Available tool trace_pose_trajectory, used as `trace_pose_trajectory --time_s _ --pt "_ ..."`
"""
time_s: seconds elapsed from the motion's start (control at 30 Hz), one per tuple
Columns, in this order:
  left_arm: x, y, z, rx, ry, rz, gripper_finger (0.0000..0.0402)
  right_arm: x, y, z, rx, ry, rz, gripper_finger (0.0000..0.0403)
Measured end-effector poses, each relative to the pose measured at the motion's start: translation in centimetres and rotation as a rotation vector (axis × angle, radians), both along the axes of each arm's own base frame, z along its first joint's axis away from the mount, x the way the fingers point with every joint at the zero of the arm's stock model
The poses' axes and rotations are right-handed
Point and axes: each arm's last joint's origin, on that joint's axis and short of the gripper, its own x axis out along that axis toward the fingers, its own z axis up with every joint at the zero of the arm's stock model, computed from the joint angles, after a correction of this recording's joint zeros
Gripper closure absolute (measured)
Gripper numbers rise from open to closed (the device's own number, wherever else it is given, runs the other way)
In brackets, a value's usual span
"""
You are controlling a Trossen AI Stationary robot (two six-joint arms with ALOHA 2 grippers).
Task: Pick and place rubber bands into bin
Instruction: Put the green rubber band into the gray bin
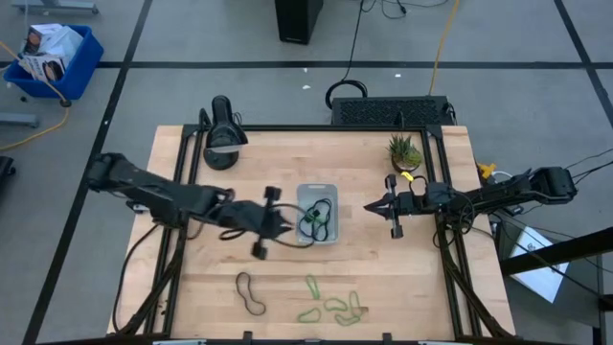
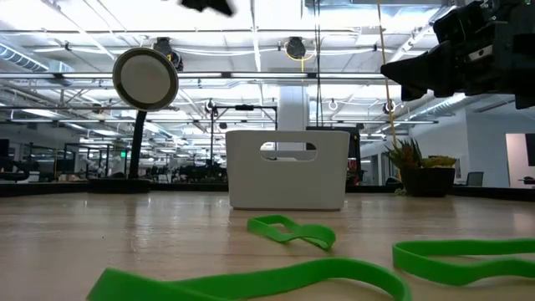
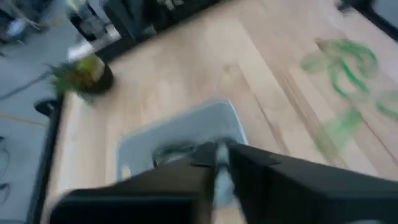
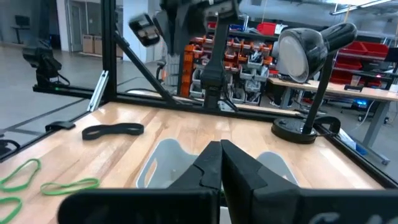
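Observation:
The clear bin (image 1: pixel 317 195) stands mid-table and holds dark bands (image 1: pixel 323 213) and a green one (image 1: pixel 308 228). My left gripper (image 1: pixel 290 230) hovers nearly shut at the bin's left rim, above the bin (image 3: pixel 180 134). My right gripper (image 1: pixel 369 206) waits shut to the right of the bin, raised off the table (image 2: pixel 386 68). A dark band (image 1: pixel 251 292) and several green bands (image 1: pixel 335 307) lie flat near the front edge. The green bands fill the low view's foreground (image 2: pixel 292 232). My left gripper is over the bin's left rim, but blur in its wrist view hides the place between its fingers. I cannot tell whether it touches a band.
A black desk lamp (image 1: pixel 222 134) stands at the far left and a small potted plant (image 1: pixel 404 150) at the far right. The wood between the bin and the bands at the front is bare. A blue crate (image 1: pixel 53 57) stands on the floor beyond the table.

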Motion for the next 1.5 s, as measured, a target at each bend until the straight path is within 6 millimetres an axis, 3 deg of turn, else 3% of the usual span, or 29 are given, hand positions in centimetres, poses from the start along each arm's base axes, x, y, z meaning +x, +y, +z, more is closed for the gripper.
trace_pose_trajectory --time_s 0.2,0.33,0.47,0.63,0.87,1.07,1.23,1.5 --pt "-5.5 -0.1 -1.7 -0.06 -0.157 -0.007 0.0389 0.0 0.0 -0.1 0.011 0.008 0.004 0.0402" --pt "-9.0 0.9 -5.0 -0.109 -0.287 -0.069 0.0396 0.0 0.0 -0.1 0.011 0.008 0.004 0.0402" --pt "-11.5 2.4 -8.9 -0.148 -0.43 -0.07 0.0398 0.0 0.0 0.0 0.011 0.002 0.004 0.0402" --pt "-13.9 3.7 -10.1 -0.179 -0.57 -0.108 0.0399 0.0 0.0 -0.1 0.011 0.016 0.004 0.0403" --pt "-16.2 4.5 -8.7 -0.228 -0.585 -0.149 0.0399 0.0 0.0 -0.3 0.012 0.03 0.004 0.0403" --pt "-16.7 4.4 -9.9 -0.21 -0.55 -0.138 0.04 0.0 0.0 -0.3 0.032 0.033 0.005 0.0403" --pt "-16.7 4.2 -12.2 -0.219 -0.535 -0.141 0.0401 0.0 0.0 -0.3 0.046 0.034 0.006 0.0403" --pt "-16.7 4.3 -12.8 -0.248 -0.558 -0.106 0.0396 0.0 0.0 -0.6 0.042 0.07 0.012 0.0403"
